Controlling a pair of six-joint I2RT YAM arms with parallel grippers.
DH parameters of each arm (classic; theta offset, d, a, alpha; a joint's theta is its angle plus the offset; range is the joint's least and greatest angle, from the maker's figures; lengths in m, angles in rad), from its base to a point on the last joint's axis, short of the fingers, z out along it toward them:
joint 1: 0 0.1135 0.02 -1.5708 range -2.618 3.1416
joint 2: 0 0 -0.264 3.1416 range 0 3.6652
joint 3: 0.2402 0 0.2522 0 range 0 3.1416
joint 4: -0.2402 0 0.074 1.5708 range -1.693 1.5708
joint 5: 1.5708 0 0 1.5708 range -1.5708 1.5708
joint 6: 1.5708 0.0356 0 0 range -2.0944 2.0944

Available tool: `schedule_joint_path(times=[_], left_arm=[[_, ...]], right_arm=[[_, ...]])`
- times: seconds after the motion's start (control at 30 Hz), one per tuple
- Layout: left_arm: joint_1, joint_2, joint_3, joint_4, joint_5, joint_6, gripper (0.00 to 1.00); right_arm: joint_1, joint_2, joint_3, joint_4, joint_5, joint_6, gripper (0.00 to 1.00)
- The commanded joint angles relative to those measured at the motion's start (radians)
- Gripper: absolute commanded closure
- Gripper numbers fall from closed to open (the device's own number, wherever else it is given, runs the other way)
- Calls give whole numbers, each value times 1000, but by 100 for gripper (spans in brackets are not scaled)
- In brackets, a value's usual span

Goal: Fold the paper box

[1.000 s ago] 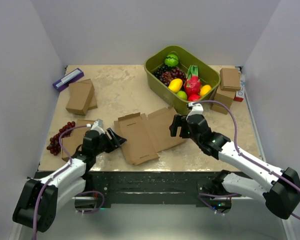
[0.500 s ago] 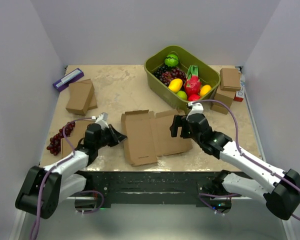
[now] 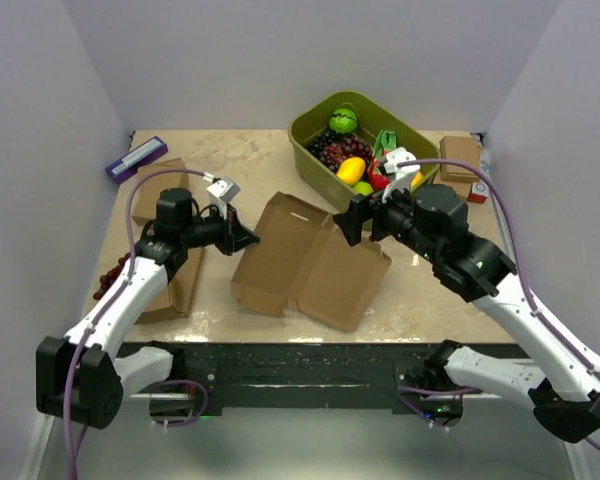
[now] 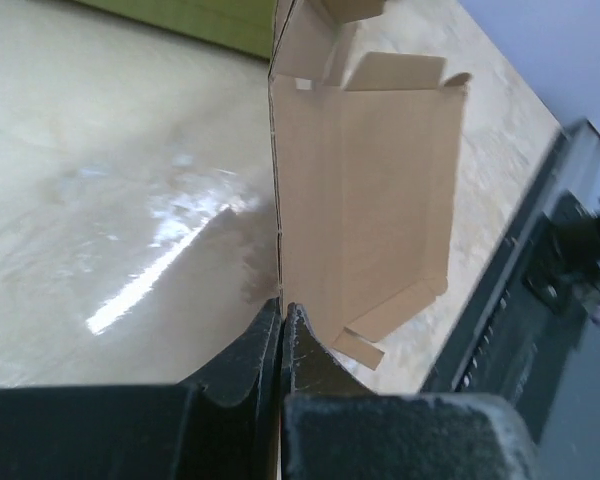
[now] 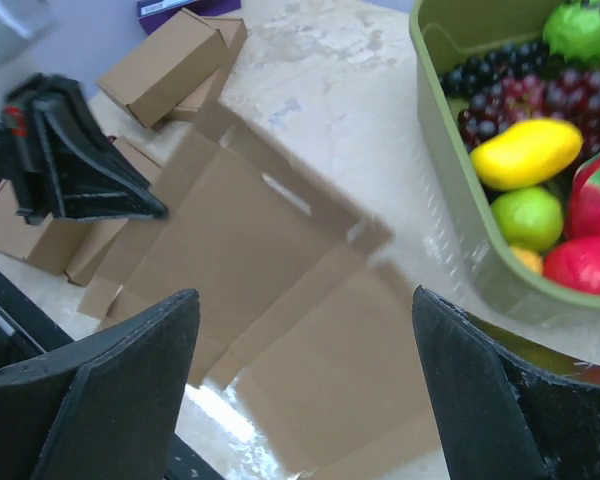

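1. Cardboard, brown and creased: the paper box (image 3: 310, 262) lies opened out at mid-table between the two arms. Its far right corner is just short of the tub (image 3: 308, 135).
2. The left gripper (image 3: 251, 240) is clamped on the paper box's left edge. In the left wrist view that edge runs straight down into the pinched fingers (image 4: 252, 350). The held panel stands up off the table (image 3: 250, 170), with its shadow on the surface beside it.
3. The right gripper (image 3: 360, 222) hovers over the far right part of the paper box. Its jaws are wide apart and hold nothing; in the right wrist view cardboard fills the gap between them.
4. Near edge: the paper box's nearest corner comes close to the table's front rim, with only a thin strip of bare surface between.
5. Far edge: the slotted flap points toward the tub wall, near it but apart.
6. Open room: bare table lies behind the paper box, between the tub and the left side. More lies to its right, toward the right wall.
7. Tight room: on the left the arm lies over small boxes (image 3: 185, 285), one just beside the paper box's near left corner. Grapes (image 3: 107, 280) and a purple pack (image 3: 135, 158) lie farther out.
8. More small boxes sit at the far right, beside the tub of fruit.
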Motion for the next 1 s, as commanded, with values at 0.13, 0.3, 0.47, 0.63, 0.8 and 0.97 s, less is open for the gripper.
schedule_joint_path(times=[0.13,0.3,0.47,0.63,0.8,0.97], left_arm=[[-12,51,44,-81,291,168,100],[-22,57,33,-82,280,166,100],[-22,71,33,-84,284,168,100],[-22,59,21,-52,329,168,100],[-36,37,-4,-13,372,117,100],[-52,19,-18,5,364,106,100]], right_arm=[[14,130,83,-92,-141,-239,16],[45,181,34,-30,-129,-272,16],[80,225,-6,5,-40,-289,18],[97,218,-81,118,12,-286,22],[101,199,-137,224,25,-301,32],[104,184,-150,251,-27,-280,67]])
